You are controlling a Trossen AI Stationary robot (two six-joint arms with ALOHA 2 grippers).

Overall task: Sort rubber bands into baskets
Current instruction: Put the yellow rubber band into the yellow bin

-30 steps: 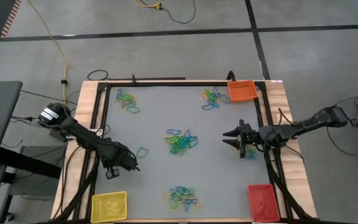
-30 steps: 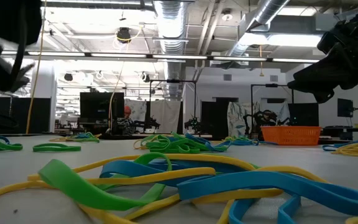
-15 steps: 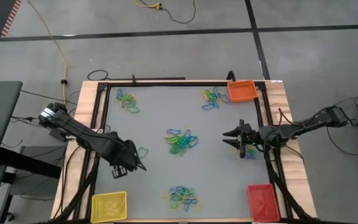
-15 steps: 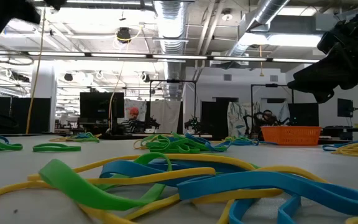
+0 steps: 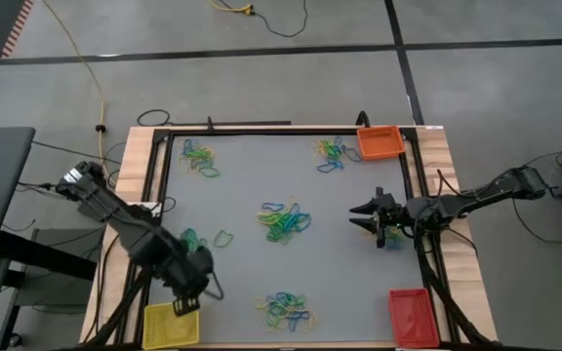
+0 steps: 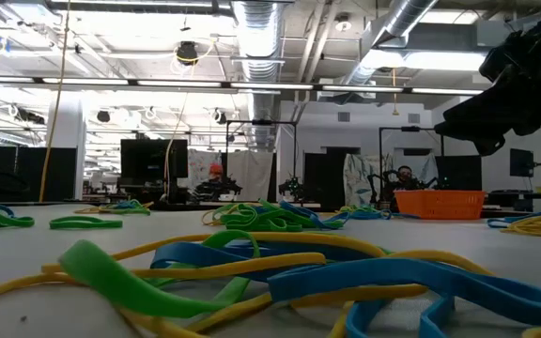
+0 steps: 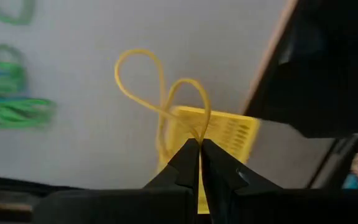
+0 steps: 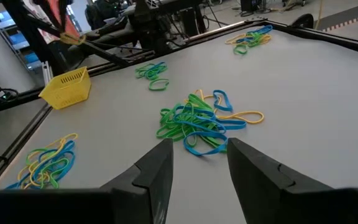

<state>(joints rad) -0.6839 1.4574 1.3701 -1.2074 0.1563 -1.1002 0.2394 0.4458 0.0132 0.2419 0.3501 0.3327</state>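
high view: the left gripper (image 5: 195, 292) is above the table's near left corner, just beside the yellow basket (image 5: 170, 324). the right gripper (image 5: 371, 216) hovers at the table's right side, between the orange basket (image 5: 380, 142) at the far right corner and the red basket (image 5: 410, 317) at the near right corner. piles of rubber bands (image 5: 284, 220) lie at centre, far left, far right and near centre.

low view: blue, yellow and green bands fill the foreground; the orange basket sits far right.

left wrist view: fingers pressed together, pinching a yellow rubber band (image 7: 161, 102) that loops over the yellow basket.

right wrist view: fingers (image 8: 155, 169) spread apart, holding nothing, pointed at the centre pile.
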